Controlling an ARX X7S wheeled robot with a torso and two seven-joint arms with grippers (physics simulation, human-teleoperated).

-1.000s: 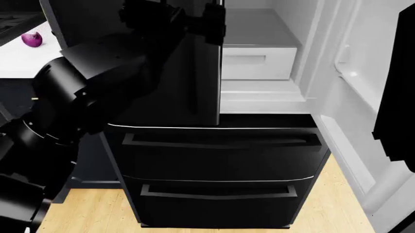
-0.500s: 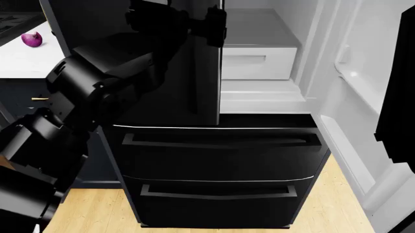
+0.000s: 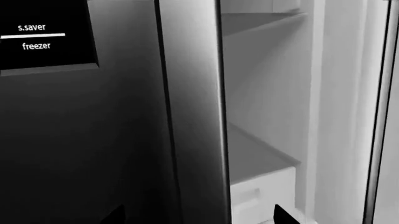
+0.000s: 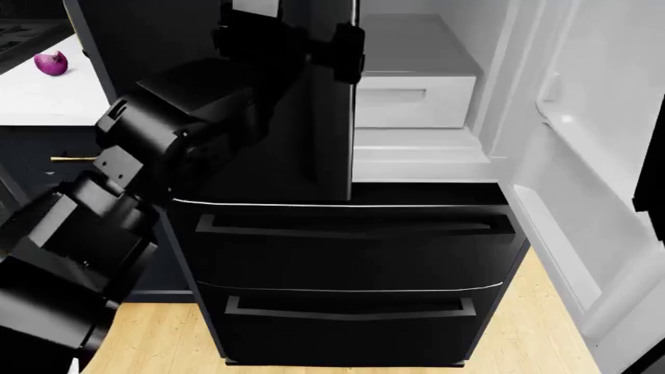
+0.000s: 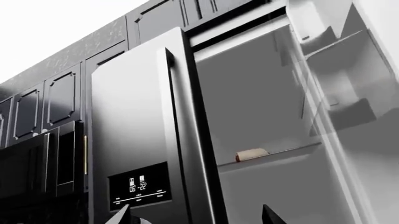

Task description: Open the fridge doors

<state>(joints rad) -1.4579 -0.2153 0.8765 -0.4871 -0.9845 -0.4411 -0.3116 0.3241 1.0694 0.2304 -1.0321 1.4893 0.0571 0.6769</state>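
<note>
Right fridge door already swung wide, left door shut beside it; left gripper spread astride its handle edge, next needing closing and pulling outward.

**Glossy black arm, blocky and unmarked**

The left arm is black all over, built from chunky, faceted segments with bevelled edges that catch soft grey highlights. Rounded joint housings sit between the boxy links, and a small pale notch shows on one housing near the elbow. No cables, screws or lettering can be made out. The left tool is the same black, squarish and hard to resolve. In each wrist view only two dark pointed fingertips show; the right tool's fingertips look alike.
</note>
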